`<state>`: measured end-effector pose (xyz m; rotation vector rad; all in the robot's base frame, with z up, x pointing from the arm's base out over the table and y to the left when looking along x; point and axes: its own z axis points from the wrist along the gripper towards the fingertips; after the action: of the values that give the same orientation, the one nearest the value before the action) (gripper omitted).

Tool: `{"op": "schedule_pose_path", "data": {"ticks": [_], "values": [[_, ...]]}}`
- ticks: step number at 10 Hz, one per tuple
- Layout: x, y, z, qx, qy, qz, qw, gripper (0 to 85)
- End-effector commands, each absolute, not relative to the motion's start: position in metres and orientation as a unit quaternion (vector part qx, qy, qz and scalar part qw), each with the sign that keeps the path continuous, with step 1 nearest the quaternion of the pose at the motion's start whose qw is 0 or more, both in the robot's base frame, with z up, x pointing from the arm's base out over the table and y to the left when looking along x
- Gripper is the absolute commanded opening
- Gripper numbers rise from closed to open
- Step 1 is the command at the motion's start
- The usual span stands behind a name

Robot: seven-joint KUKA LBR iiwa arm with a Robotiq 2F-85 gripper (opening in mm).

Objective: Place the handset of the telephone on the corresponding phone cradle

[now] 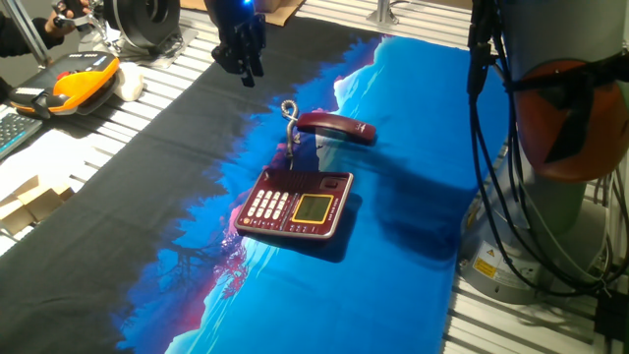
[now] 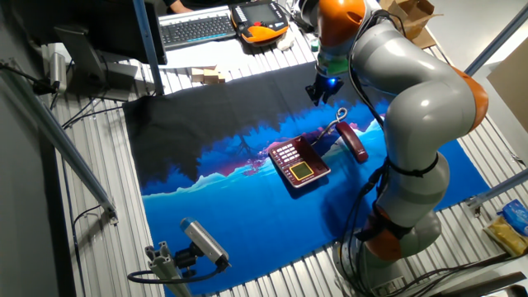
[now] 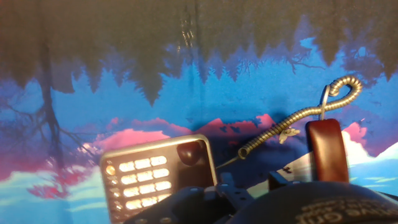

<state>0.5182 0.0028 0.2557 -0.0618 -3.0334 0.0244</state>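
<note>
Hand view is showing the handset (image 3: 326,149) lying on the blue and black cloth (image 3: 186,93), off the telephone (image 3: 158,177), to the right of the keypad, with its curly cord (image 3: 298,118) looping between them. From one fixed view, the gripper (image 1: 242,61) is hanging in the air above the cloth, well apart from both, holding nothing; whether its fingers are apart or together I cannot tell. An orange and black device (image 1: 84,74) is sitting at the far left.
</note>
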Motion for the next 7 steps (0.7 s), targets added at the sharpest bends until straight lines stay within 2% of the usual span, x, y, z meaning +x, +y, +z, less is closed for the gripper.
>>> {"op": "schedule_pose_path", "data": {"ticks": [1, 4, 7], "values": [[0.5182, 0.0028, 0.2555, -0.027, -0.999, 0.017, 0.043, 85.0], [0.5183, 0.0031, 0.2555, -0.014, -0.999, 0.044, 0.011, 85.0], [0.5183, 0.0030, 0.2553, -0.011, -0.999, 0.032, 0.002, 85.0]]}}
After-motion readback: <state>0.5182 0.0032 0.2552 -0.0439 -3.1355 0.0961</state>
